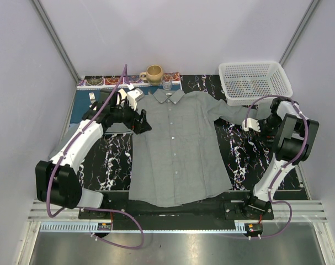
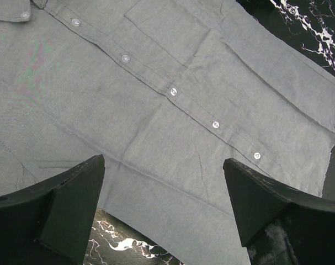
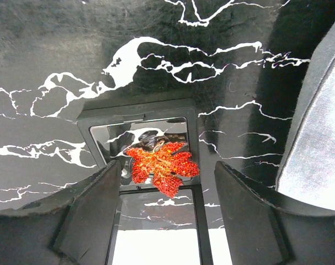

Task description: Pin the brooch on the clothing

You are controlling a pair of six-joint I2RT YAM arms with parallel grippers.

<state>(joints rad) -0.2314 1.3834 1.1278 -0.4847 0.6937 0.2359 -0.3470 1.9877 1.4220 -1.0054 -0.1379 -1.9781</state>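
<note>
Black marbled table [image 1: 112, 160]; grey shirt [image 1: 175, 149] flat beneath wide left gripper [image 2: 163, 160]; right gripper [image 3: 167, 165] wide over brooch [image 3: 159, 160]

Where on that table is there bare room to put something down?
Bare table shows between the left arm and the lower half of the shirt. The back is crowded: mug, glass, basket. At the right, the right gripper hovers over the brooch.
</note>
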